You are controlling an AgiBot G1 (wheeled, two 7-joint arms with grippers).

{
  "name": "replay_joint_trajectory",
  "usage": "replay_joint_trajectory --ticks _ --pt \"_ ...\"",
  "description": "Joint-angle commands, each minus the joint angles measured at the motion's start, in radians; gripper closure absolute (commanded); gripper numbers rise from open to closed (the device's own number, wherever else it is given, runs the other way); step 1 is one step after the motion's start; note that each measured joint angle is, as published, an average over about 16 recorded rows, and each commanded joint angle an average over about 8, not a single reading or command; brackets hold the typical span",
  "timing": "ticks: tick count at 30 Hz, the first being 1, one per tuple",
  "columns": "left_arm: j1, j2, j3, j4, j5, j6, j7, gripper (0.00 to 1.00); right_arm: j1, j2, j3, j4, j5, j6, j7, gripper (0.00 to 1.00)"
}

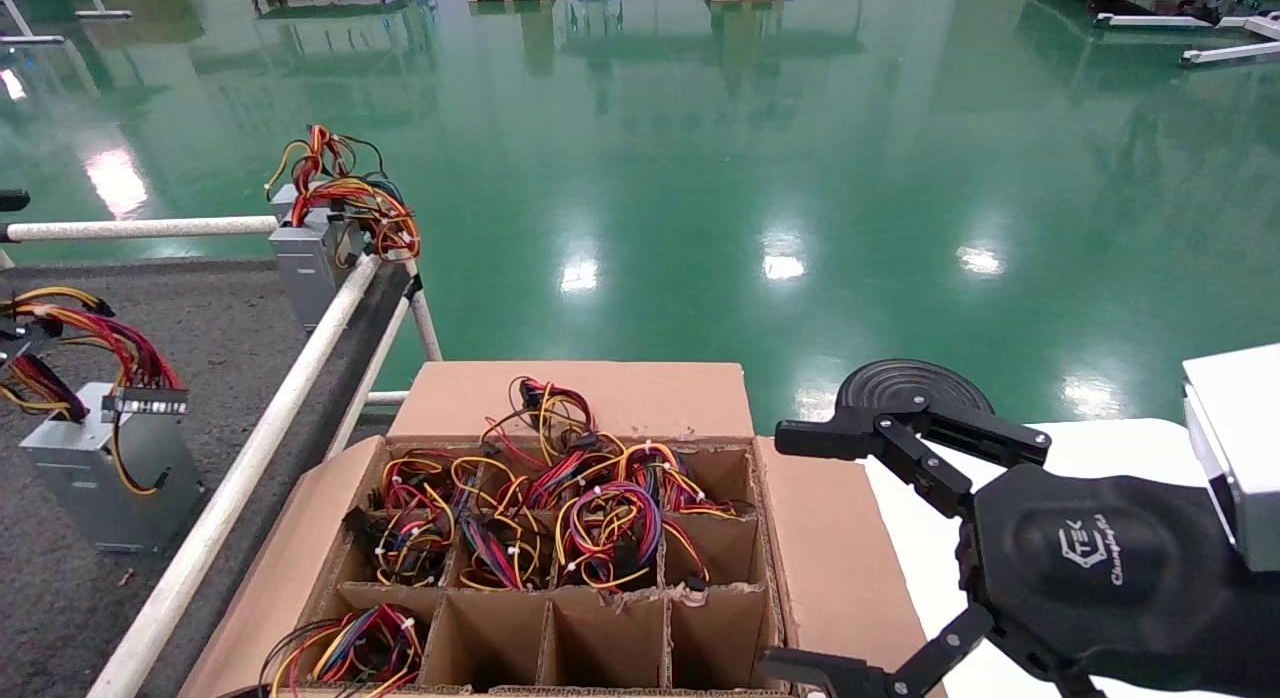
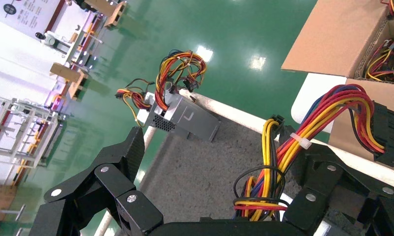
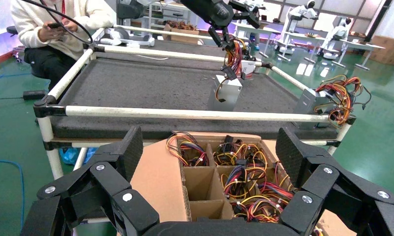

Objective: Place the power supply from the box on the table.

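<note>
One silver-grey power supply stands upright on the dark grey table, its red and yellow wires rising between the fingers of my left gripper. That gripper is open, with the wires lying against one finger and the black connector off to the side. The right wrist view shows the left gripper just above that unit. My right gripper hangs open and empty beside the box, over the white tabletop. Several cells of the box hold wire bundles.
Another power supply stands at the table's far corner against the white rail. Some near cells of the box hold nothing. A seated person is beyond the table's near end. Green floor lies behind.
</note>
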Motion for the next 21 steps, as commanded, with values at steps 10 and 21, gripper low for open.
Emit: replay_joint_trajectory --ticks 10,21 --pt "0.000 0.000 0.000 0.000 0.000 0.000 0.000 0.00 0.000 0.000 0.000 0.000 0.000 0.000 0.000 0.00" --pt "0.002 -0.001 0.001 0.001 0.000 0.001 -0.001 0.00 0.000 0.000 0.000 0.000 0.000 0.000 0.000 0.00"
